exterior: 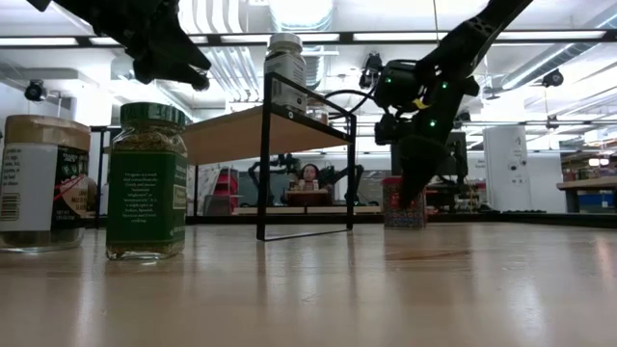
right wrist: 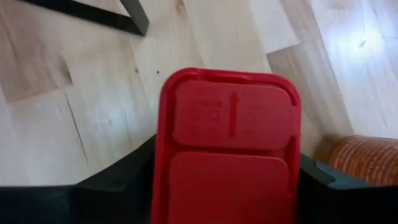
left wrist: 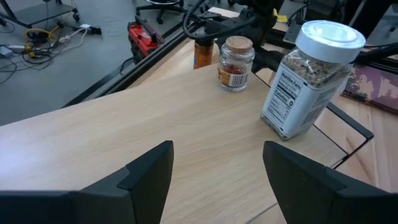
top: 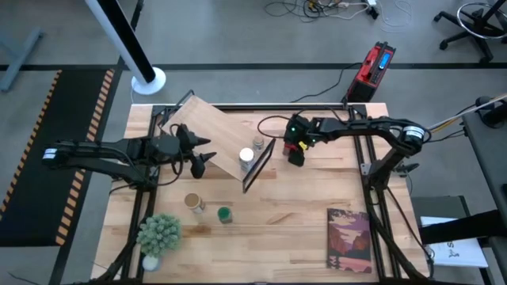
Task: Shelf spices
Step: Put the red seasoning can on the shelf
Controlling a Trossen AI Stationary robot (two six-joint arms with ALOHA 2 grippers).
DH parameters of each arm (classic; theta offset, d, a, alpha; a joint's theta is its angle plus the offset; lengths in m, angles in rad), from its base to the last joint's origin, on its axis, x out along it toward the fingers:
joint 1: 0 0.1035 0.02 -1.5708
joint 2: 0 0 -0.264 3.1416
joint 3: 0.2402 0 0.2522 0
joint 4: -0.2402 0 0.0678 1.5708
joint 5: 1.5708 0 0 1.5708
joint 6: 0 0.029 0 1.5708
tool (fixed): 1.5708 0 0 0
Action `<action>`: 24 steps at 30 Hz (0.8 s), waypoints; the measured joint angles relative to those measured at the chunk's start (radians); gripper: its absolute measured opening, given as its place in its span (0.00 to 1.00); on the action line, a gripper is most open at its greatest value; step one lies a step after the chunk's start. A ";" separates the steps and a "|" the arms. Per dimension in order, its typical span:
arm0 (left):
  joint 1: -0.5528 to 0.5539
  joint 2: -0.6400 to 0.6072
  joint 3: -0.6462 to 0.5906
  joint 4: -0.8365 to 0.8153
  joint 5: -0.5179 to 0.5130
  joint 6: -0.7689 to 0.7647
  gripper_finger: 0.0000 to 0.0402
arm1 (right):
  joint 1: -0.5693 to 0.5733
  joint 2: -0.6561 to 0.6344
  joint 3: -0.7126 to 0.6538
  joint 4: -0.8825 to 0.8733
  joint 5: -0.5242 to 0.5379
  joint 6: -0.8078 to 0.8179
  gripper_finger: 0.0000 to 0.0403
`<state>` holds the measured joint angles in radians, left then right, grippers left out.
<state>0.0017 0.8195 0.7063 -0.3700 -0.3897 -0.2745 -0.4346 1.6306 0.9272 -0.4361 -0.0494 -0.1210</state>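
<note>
1. Right wrist view: the right gripper point(right wrist: 227, 180) has its jaws around the red tin point(right wrist: 227, 143), apparently gripping it, just above the table point(right wrist: 93, 118).
2. Lift straight up to clear the orange jar point(right wrist: 360, 158) beside it.
3. Carry it over the black frame point(top: 258, 165) onto the shelf point(top: 212, 133), beside the white-lidded jar point(top: 247, 158).
4. Left gripper point(left wrist: 214, 168) hovers half-open, empty, over the shelf; keep clear.

Wooden table point(top: 301, 206) with a potted plant point(top: 158, 235) at its near left corner and a book point(top: 349, 239) with a landscape cover near its right. On the floor beyond: a red device point(top: 373, 71), cables point(top: 317, 9), a white round stand base point(top: 148, 81), an office chair base point(top: 475, 22).
</note>
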 joint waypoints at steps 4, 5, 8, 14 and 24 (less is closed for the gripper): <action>0.000 0.000 0.000 0.000 0.011 0.003 0.58 | 0.014 -0.028 -0.005 -0.027 -0.005 0.013 0.47; 0.000 0.000 0.000 -0.001 0.012 0.003 0.58 | 0.015 -0.039 -0.006 -0.040 -0.018 0.017 0.46; 0.000 0.000 0.000 0.004 0.011 0.027 0.57 | 0.018 -0.077 -0.007 -0.065 -0.029 0.028 0.46; 0.000 0.000 0.000 0.054 0.025 0.083 0.54 | 0.031 -0.167 -0.007 -0.143 -0.042 0.058 0.47; 0.000 0.000 0.000 0.183 0.038 0.162 0.51 | 0.095 -0.386 0.038 -0.163 -0.037 0.109 0.46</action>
<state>0.0013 0.8192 0.7063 -0.1867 -0.3517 -0.1129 -0.3392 1.2442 0.9650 -0.5995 -0.0866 -0.0124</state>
